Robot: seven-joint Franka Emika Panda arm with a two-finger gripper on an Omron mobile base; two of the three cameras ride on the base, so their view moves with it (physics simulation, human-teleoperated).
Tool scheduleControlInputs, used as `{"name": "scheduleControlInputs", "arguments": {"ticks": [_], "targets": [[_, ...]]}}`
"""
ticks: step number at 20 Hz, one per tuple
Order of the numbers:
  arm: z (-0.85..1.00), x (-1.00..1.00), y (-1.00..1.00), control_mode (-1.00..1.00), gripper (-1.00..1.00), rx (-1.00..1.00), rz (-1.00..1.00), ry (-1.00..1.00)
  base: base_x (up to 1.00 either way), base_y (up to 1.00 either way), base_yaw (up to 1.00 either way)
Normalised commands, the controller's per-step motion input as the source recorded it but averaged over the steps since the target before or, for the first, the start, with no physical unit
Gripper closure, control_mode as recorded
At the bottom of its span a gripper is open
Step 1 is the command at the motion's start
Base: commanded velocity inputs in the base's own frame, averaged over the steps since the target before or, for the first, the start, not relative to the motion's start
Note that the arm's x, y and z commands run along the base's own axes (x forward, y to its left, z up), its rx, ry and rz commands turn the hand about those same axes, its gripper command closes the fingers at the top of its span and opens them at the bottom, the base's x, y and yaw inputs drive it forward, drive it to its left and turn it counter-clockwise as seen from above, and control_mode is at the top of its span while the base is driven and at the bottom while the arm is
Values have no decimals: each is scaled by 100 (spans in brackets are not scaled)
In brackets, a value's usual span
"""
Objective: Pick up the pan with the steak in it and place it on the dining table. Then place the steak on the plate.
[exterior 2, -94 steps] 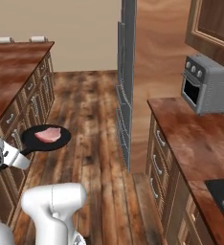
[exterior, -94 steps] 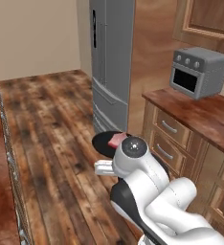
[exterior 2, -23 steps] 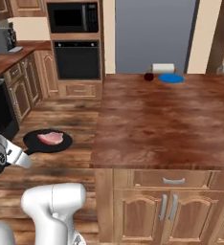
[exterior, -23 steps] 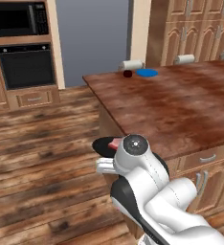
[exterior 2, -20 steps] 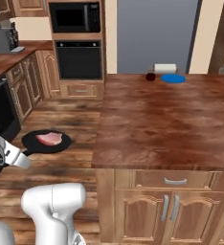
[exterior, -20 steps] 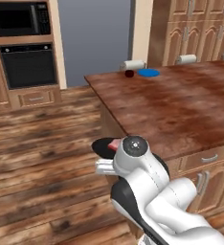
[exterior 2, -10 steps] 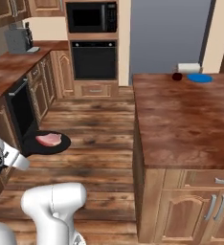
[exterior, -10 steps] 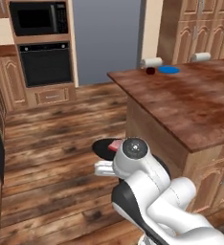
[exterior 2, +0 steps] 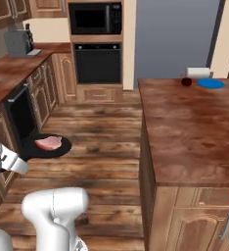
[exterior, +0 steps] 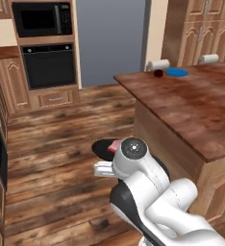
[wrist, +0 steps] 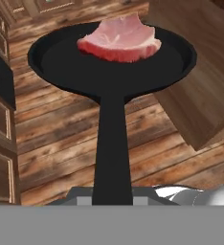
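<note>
The black pan [wrist: 109,57] hangs level over the wood floor, with the pinkish steak [wrist: 119,40] lying in its far half. My gripper [wrist: 112,194] is shut on the end of the pan's straight handle; its fingertips show on either side of the handle. From the right base view, the pan [exterior 2: 48,148] with the steak [exterior 2: 48,143] floats at the left, in front of my hand. In the left base view my arm covers most of the pan [exterior: 102,148]. The blue plate [exterior 2: 210,84] sits far off on a large reddish-brown top [exterior 2: 185,127], also the plate [exterior: 176,72].
That top has cabinet fronts below, so I cannot tell whether it is the dining table. A dark red mug [exterior 2: 186,82] stands next to the plate. A wall oven with a microwave [exterior 2: 96,44] and a grey door [exterior 2: 175,39] face me. Counters with a dishwasher [exterior 2: 19,115] run along the left.
The whole picture has shifted: the base has turned and driven, so the big wood top now lies further right. The pan with the steak stays held in the same place before the arm.
</note>
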Motion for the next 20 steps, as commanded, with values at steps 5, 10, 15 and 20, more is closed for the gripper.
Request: {"name": "scheduleControlInputs", "arguments": {"ticks": [5,10,15,20], "targets": [[0,0,0,100,100,0,0,0,100,9,0],[0,0,0,100,100,0,0,0,100,13,0],[0,0,0,100,100,0,0,0,100,16,0],[0,0,0,100,100,0,0,0,100,19,0]]}}
